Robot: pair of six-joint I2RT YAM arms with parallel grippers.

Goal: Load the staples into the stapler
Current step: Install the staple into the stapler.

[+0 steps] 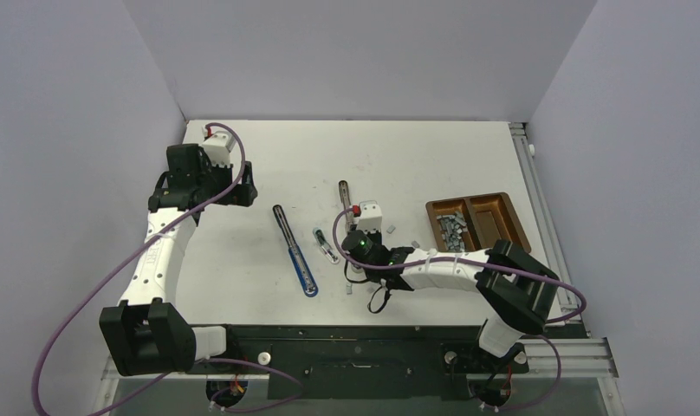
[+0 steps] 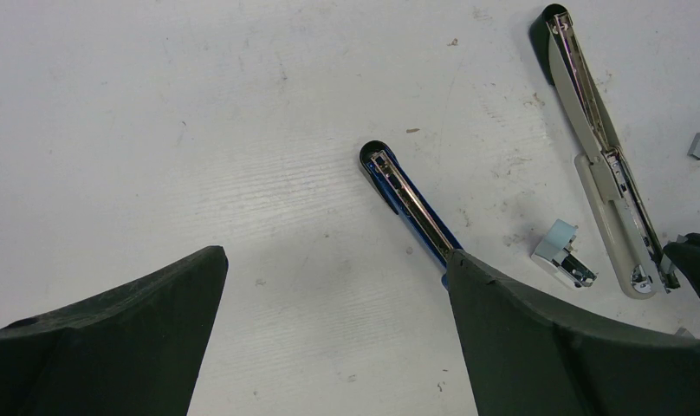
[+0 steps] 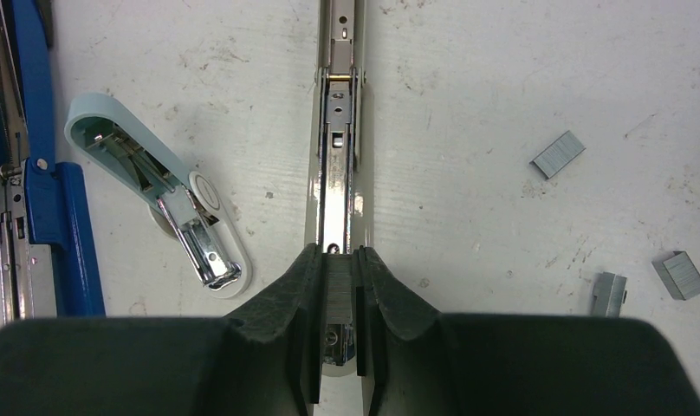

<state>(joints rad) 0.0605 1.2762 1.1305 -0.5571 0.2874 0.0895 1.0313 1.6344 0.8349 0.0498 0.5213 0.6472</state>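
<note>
Between the narrowed fingers of the right gripper (image 3: 338, 260) sits a grey staple strip (image 3: 336, 295), held right over the shiny open channel of the pale stapler (image 3: 336, 173) near the middle of the table (image 1: 416, 156). Just to its left lie a small blue-green stapler (image 3: 156, 195) and a blue stapler (image 3: 43, 191) opened flat. Loose staples (image 3: 557, 154) lie to its right, and more sit in the brown tray (image 1: 498, 217). Far to the left, the left gripper (image 2: 333, 260) hangs spread wide above bare tabletop, holding nothing.

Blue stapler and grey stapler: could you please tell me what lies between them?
A small pale blue-green stapler, lying open, clearest in the right wrist view.
</note>
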